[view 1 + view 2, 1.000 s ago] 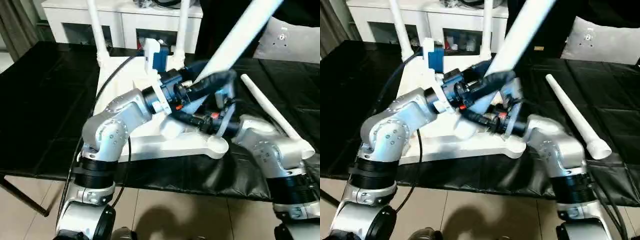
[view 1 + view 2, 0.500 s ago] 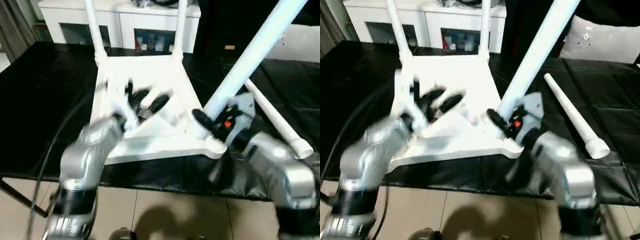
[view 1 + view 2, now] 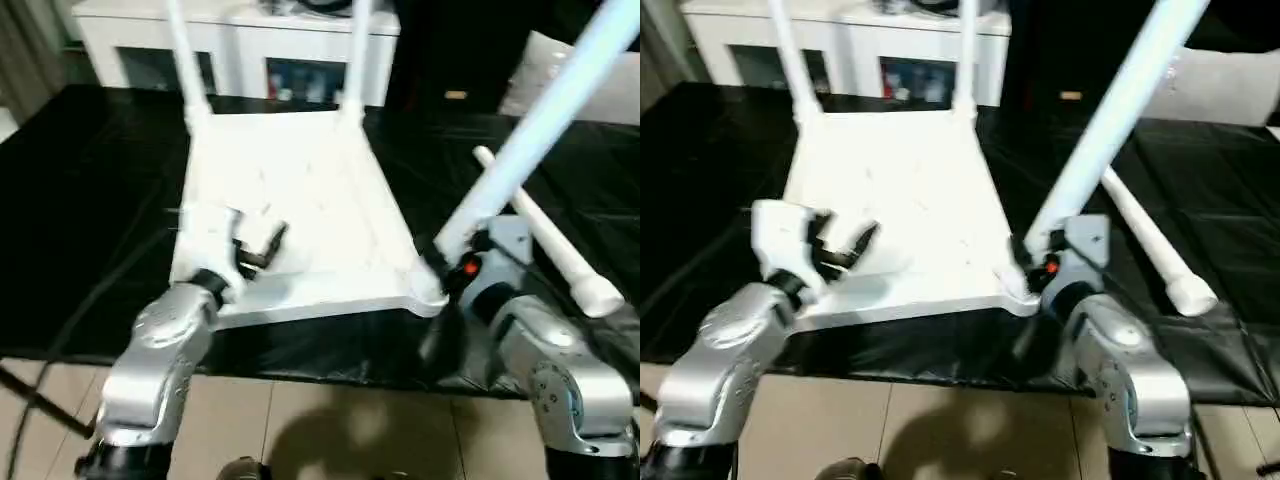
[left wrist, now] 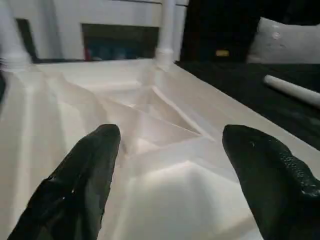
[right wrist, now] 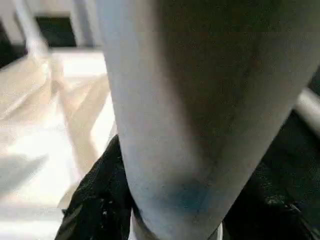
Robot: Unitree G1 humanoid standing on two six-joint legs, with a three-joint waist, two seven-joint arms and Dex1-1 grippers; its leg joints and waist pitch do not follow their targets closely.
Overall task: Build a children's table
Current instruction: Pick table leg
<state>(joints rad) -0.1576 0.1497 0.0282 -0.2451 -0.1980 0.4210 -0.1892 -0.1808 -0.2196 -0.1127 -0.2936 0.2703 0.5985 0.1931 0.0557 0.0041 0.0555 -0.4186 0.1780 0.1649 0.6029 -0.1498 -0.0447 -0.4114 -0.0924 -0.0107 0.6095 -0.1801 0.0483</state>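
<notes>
The children's table top [image 3: 290, 190] lies upside down on the black cloth, ribbed underside up. Two white legs [image 3: 184, 60] [image 3: 356, 55] stand upright in its far corner sockets. My right gripper [image 3: 452, 262] is shut on a third leg [image 3: 540, 125] near its thick end, just above the near-right corner socket [image 3: 428, 292]; the leg leans up and to the right. In the right wrist view this leg [image 5: 200, 100] sits between the black fingers [image 5: 97, 205]. My left gripper [image 3: 262, 244] hovers open over the near-left part of the top, holding nothing; its fingers [image 4: 85, 175] stand wide apart. A fourth leg [image 3: 545, 240] lies loose at the right.
A white cabinet [image 3: 250, 45] with glass doors stands behind the table. The black cloth [image 3: 80, 200] covers the work surface up to its near edge, with tiled floor [image 3: 330, 430] below. A white cushion-like object [image 3: 560, 75] sits at the back right.
My left gripper has let go of the slanted leg and drawn back to the near-left of the top. The right gripper still holds the leg, whose base is now by the near-right corner.
</notes>
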